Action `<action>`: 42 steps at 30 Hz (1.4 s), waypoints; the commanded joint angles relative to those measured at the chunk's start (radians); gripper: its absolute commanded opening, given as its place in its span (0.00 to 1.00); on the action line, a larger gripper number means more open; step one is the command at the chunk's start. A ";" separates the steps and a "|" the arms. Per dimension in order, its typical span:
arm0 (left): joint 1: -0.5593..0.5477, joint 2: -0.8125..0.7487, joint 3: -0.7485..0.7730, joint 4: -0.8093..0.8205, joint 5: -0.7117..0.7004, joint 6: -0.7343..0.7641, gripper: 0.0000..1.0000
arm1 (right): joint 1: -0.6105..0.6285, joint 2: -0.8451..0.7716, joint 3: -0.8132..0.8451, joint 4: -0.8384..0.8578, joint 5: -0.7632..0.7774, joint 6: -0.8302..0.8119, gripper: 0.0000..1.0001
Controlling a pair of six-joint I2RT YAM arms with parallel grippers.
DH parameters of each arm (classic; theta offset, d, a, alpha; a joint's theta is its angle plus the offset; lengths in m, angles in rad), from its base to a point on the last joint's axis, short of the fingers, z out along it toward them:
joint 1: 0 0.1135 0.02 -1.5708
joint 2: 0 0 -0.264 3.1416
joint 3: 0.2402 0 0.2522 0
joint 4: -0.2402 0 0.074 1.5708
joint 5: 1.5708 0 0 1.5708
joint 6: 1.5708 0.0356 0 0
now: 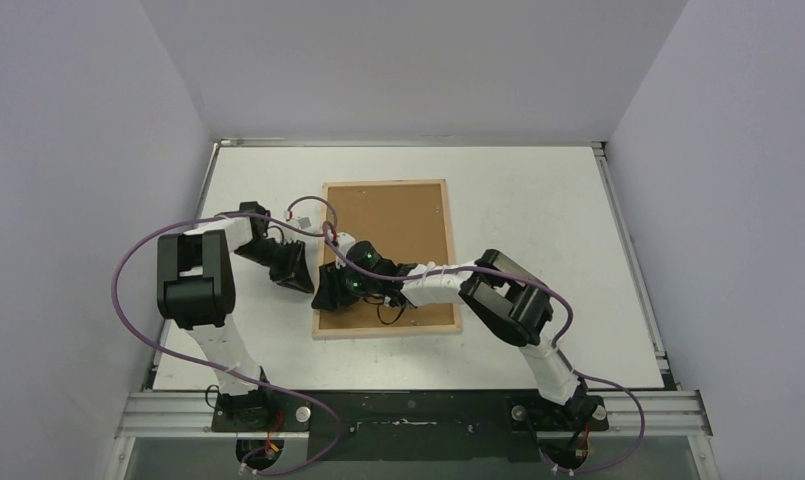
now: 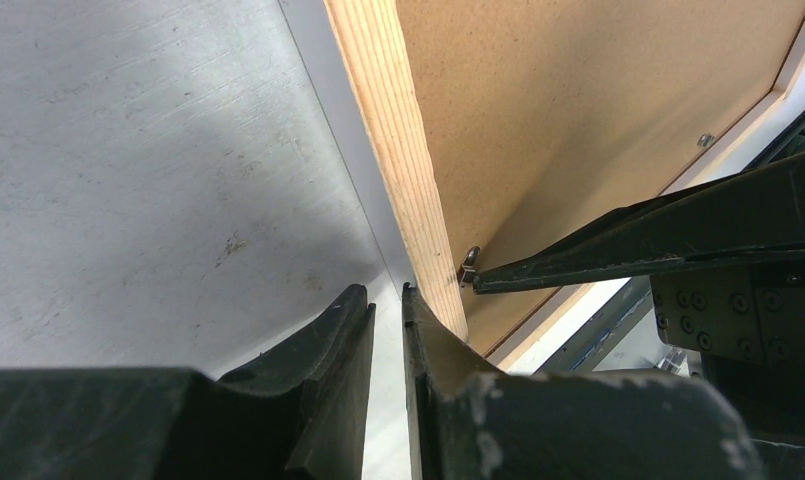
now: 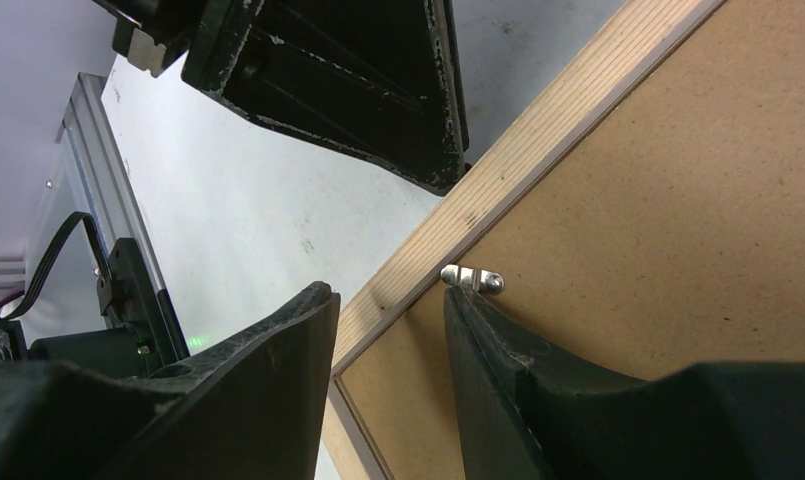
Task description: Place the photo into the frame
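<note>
The frame (image 1: 451, 240) is lying face down near the middle of the table (image 2: 128, 200), with the brown backing (image 1: 398, 225) sitting inside it. The photo is not showing in any view, so I cannot tell whether it is under the backing or somewhere else.

The main risk, as I judge it, is at the small metal tab (image 3: 473, 279) on the left slat. The right tool (image 3: 383, 295) is working right at it, and a fingertip sliding off the tab would be scraping across the backing instead of turning it. Pushing sideways could also be shoving the light frame across the table, since nothing is clamping it. The two tools are crowding the same stretch of slat, so a careless move by either could be knocking into the other.

The right tool is standing partly open, gripping nothing. It is straddling the slat: one finger is hanging over the table outside the frame, and the other is pressing its tip against the tab.

The left tool (image 2: 383, 300) is all but closed, with only a slim gap and nothing in it. Its inner finger is leaning against the slat's outer edge, seemingly bracing the frame.
</note>
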 commanded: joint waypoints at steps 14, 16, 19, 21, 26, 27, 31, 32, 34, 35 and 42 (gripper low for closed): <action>-0.007 0.008 0.030 0.007 0.055 0.000 0.15 | 0.038 0.028 -0.012 0.099 0.139 0.040 0.41; -0.007 0.008 0.031 0.005 0.054 0.002 0.15 | 0.041 0.018 -0.027 0.100 0.177 0.029 0.41; -0.005 0.005 0.040 -0.007 0.052 0.001 0.15 | 0.045 -0.015 -0.049 0.116 0.190 0.005 0.42; 0.003 0.005 0.055 -0.023 0.054 -0.002 0.14 | 0.054 -0.065 -0.076 0.126 0.195 -0.025 0.45; 0.024 -0.005 0.080 -0.047 0.073 -0.011 0.14 | 0.060 -0.179 -0.152 0.157 0.158 -0.023 0.51; 0.023 -0.008 0.079 -0.049 0.076 -0.013 0.14 | 0.060 -0.192 -0.170 0.150 0.163 -0.024 0.51; 0.023 -0.014 0.059 -0.032 0.084 -0.030 0.14 | 0.057 -0.207 -0.219 0.150 0.176 -0.012 0.51; 0.023 -0.013 0.054 -0.026 0.080 -0.033 0.14 | 0.057 -0.202 -0.221 0.152 0.176 -0.008 0.51; 0.021 -0.002 0.046 -0.017 0.069 -0.036 0.14 | 0.056 -0.181 -0.212 0.155 0.175 -0.006 0.51; 0.021 0.005 0.046 -0.015 0.066 -0.037 0.14 | 0.056 -0.170 -0.206 0.159 0.174 -0.005 0.51; 0.021 0.023 0.032 0.000 0.048 -0.031 0.14 | 0.058 -0.097 -0.161 0.185 0.164 0.018 0.50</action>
